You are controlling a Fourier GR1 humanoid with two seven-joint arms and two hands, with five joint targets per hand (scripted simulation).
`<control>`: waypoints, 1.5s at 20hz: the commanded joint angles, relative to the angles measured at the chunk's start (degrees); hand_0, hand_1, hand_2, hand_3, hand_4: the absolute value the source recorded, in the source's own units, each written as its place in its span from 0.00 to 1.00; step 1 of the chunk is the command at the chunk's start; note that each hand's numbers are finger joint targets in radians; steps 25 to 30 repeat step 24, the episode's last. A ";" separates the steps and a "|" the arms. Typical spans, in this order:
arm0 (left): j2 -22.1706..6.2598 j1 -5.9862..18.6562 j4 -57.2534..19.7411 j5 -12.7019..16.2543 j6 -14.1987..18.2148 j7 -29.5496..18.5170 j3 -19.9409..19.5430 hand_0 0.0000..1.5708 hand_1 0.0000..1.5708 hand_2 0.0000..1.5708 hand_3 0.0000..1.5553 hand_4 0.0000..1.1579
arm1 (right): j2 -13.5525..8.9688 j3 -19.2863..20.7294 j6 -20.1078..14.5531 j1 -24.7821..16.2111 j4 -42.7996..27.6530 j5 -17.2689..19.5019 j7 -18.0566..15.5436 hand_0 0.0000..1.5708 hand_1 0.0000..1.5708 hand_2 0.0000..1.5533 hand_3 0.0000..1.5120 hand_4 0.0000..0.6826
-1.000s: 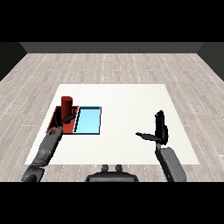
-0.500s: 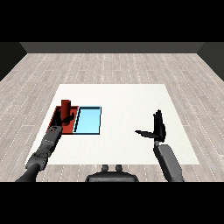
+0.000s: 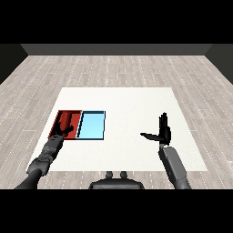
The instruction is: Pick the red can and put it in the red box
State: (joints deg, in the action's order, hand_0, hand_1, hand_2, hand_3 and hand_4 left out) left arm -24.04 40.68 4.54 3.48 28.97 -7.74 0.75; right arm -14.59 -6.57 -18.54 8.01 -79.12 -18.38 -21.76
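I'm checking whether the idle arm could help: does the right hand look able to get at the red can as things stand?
Probably not easily. The right hand hangs open at the table's right side, while the red can lies in the red tray far left, with the left hand on it and the light blue tray between.

The table (image 3: 132,113) has a plain white top, smooth and matt, with no gloss or grain; the floor (image 3: 113,68) around it looks like pale grey wooden planks, their seams and a faint grain showing, matt as well. The red tray (image 3: 58,124) and the light blue tray (image 3: 92,125) both look like smooth plastic, flat in colour; the blue one has a darker rim. The red can (image 3: 63,119) is smooth and dark red, without shine. The left hand (image 3: 63,131) and right hand (image 3: 162,133) are matt black; the forearms (image 3: 175,166) are smooth grey, faintly sheened like painted metal or hard plastic.
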 commanded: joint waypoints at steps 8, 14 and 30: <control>-3.45 -1.20 -2.77 -1.15 -8.78 2.22 0.45 0.00 0.00 0.00 0.00 0.00 | 1.74 1.04 0.56 1.27 0.01 -0.12 -1.52 0.00 0.00 0.00 0.00 0.00; -3.16 0.78 2.36 2.48 -6.32 -5.46 -3.59 0.00 0.00 0.00 0.00 0.00 | 1.36 0.77 1.91 -0.79 -1.65 -0.25 -1.69 0.00 0.00 0.00 0.00 0.00; 1.56 -4.72 19.67 9.92 -21.09 -26.27 -8.53 0.00 0.00 0.00 0.00 0.00 | 1.57 -0.96 4.83 -0.56 -5.20 -0.32 -1.44 0.00 0.00 0.00 0.00 0.00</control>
